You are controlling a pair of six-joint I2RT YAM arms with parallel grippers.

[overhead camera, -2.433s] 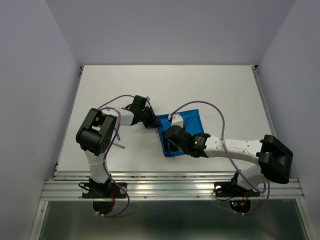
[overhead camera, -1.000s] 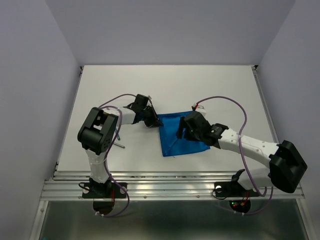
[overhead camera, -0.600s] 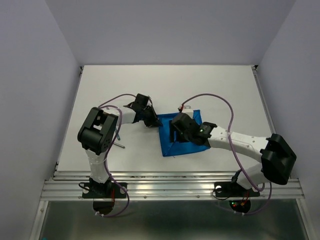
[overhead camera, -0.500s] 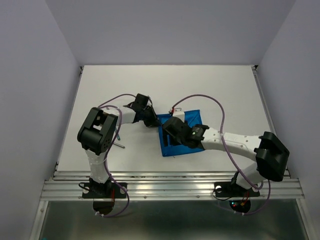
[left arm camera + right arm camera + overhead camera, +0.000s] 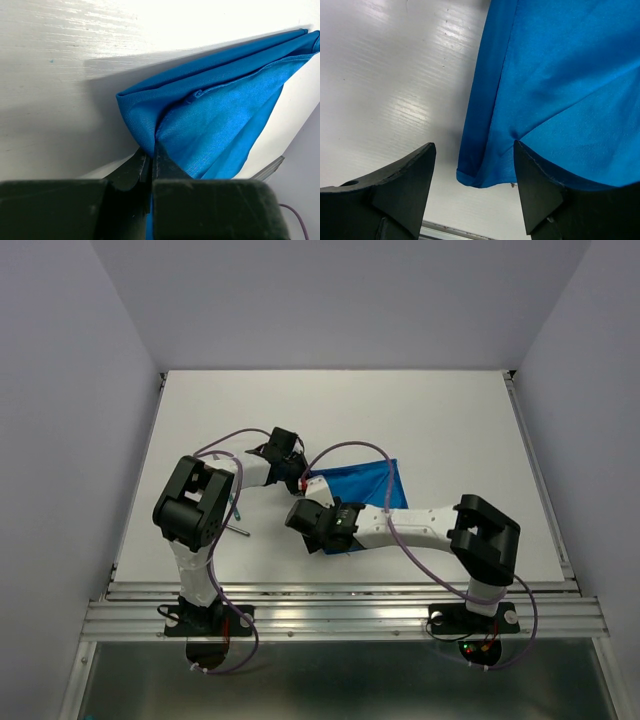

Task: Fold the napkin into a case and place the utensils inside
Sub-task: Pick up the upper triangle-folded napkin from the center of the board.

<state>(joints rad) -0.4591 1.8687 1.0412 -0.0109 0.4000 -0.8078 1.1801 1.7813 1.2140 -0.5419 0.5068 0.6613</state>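
Blue cloth, the napkin [image 5: 362, 483], lies folded in layers on the white table [image 5: 420, 415], a little right of the middle and nearer the arms than the far edge. The left gripper [image 5: 151, 159] has its 2 fingers pressed together on the napkin's far-left corner, and the fold there bunches and lifts slightly where it is pinched. The right gripper [image 5: 474, 152] hangs low over the near-left corner with its fingers spread wide. That corner sits between them on the table, touching neither finger. In the right wrist view, a crease runs diagonally from this corner across the top layer. The 2 utensils, 1 teal-handled [image 5: 236, 507] and 1 grey metal [image 5: 241, 531], lie on the table to the left of the napkin, just beside the left arm's elbow and apart from the cloth.
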